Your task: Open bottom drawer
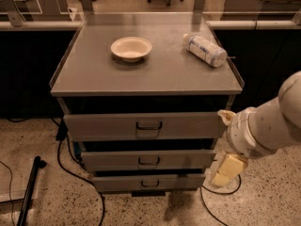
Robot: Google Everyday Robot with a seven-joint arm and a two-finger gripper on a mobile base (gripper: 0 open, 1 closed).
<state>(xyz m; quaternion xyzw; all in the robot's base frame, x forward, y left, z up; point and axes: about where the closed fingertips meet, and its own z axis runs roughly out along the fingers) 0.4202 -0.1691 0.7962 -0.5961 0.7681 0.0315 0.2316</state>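
We find the gripper (220, 177) in the lower right of the frame, a cream-coloured block pointing down and to the left. It is released, and nothing is seen in its grasp. Its tip lies just beside the right end of the bottom drawer (149, 181). We cannot confirm contact between them. Behind the gripper, the white wrist and arm (265, 126) run up to the right edge of the frame.

The bottom drawer is the lowest and narrowest of three grey fronts, at lower centre, with a small dark handle (150, 184) at its middle. A dark gap shows above it. Over it sit the middle drawer (148, 160) and the top drawer (146, 125), each with its own centre pull.

On the grey cabinet top (94, 74) we note a pale bowl (131, 48) left of centre, upright, and a plastic bottle (204, 50) lying on its side at the right. The two are well apart.

On the speckled floor, a black cable (77, 171) runs along the cabinet's left side, and a dark pole (29, 192) lies at lower left.
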